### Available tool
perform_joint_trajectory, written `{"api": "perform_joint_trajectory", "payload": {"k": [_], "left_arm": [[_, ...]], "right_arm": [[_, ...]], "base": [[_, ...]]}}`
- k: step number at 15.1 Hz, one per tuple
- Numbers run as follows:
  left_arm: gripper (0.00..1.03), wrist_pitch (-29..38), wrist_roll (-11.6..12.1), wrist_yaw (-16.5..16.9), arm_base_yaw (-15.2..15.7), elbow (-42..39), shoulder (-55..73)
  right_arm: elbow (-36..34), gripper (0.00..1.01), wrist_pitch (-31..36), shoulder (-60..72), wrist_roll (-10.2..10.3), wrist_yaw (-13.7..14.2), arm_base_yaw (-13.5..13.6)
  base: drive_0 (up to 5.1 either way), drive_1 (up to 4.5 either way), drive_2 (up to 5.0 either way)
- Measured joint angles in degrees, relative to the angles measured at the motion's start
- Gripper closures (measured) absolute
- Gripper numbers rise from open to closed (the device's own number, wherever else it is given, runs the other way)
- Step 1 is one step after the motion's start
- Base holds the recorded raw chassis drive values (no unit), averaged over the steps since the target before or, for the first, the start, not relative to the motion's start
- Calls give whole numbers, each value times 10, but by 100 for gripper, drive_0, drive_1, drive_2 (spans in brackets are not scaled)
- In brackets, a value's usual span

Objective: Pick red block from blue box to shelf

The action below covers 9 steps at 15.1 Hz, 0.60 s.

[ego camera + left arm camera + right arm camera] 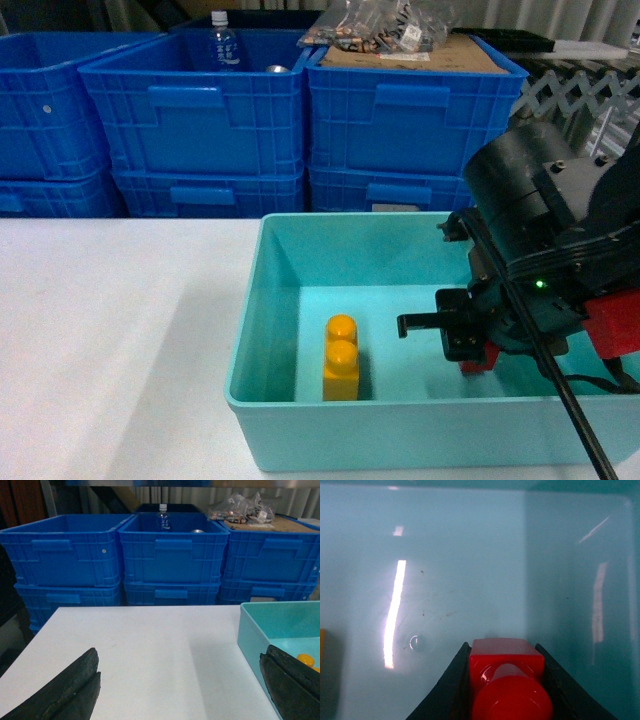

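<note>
The red block [506, 670] sits clamped between the black fingers of my right gripper [502, 647], its round stud facing the camera. In the head view the right gripper [470, 345] reaches down into the right part of the blue box [240, 340], and a corner of the red block [478, 358] shows below it, close to the floor. Whether the block touches the floor I cannot tell. My left gripper [181, 655] hangs open over the white table, left of the blue box [255, 630], holding nothing. The shelf is out of view.
A yellow two-stud block [341, 357] stands in the box's left part, left of the right gripper. Dark blue ribbed crates [205, 120] are stacked behind the white table [110, 330]; one holds a bottle [222, 42], another cardboard and bags [400, 35].
</note>
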Motion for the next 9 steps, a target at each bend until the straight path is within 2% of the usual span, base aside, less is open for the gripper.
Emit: {"api": "perform_joint_trajectory", "payload": {"k": [4, 5, 7, 8, 9], "left_arm": [[5, 0, 0, 0, 0, 0, 0], [5, 0, 0, 0, 0, 0, 0], [5, 0, 0, 0, 0, 0, 0], [5, 0, 0, 0, 0, 0, 0], [5, 1, 0, 0, 0, 0, 0]], "right_arm": [[-111, 72, 114, -184, -9, 2, -1], [-154, 73, 151, -247, -19, 7, -1], [-265, 73, 228, -388, -56, 55, 0], [-303, 73, 235, -454, -73, 70, 0], [-318, 73, 312, -460, -90, 81, -2]], "base": [[0, 0, 0], [0, 0, 0], [0, 0, 0], [0, 0, 0], [0, 0, 0]]}}
